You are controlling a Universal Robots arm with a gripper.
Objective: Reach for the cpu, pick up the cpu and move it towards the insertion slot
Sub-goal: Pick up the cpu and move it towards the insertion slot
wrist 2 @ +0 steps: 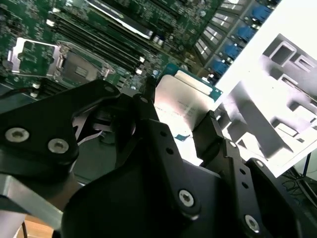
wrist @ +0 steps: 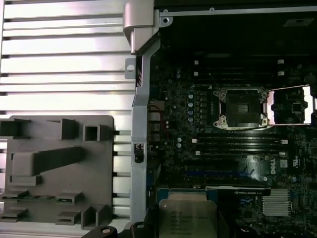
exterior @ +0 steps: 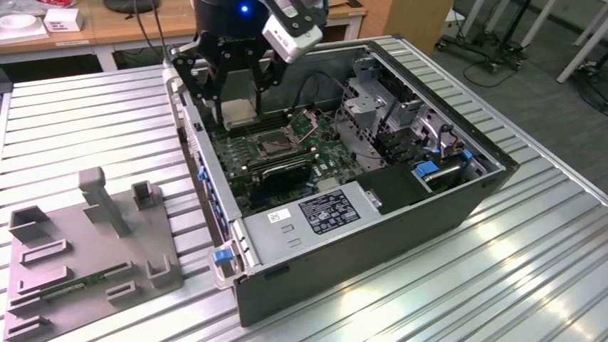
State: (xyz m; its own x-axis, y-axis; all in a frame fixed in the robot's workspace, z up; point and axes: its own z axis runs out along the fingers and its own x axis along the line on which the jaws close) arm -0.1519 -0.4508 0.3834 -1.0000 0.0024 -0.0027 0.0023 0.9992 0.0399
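Observation:
The cpu [wrist 2: 190, 91], a thin pale silvery square, is clamped between the black fingers of my gripper [wrist 2: 181, 106], which is shut on its edges. In the exterior view the gripper [exterior: 238, 117] hangs over the back left part of the open computer case, with the cpu [exterior: 238, 110] well above the green motherboard. The insertion slot [exterior: 269, 146], a dark square socket in a silvery frame, lies a short way in front of the gripper. In the first wrist view the cpu [wrist: 187, 218] sits apart from the slot [wrist: 242, 108], whose metal lid [wrist: 292, 105] is swung open beside it.
The open black computer case [exterior: 380, 235] lies on a slatted metal table [exterior: 95, 128]. A grey plastic tray [exterior: 85, 249] with upright blocks stands to the exterior view's left of the case, holding a green memory stick [exterior: 62, 291]. Drive cages and cables fill the case's right side.

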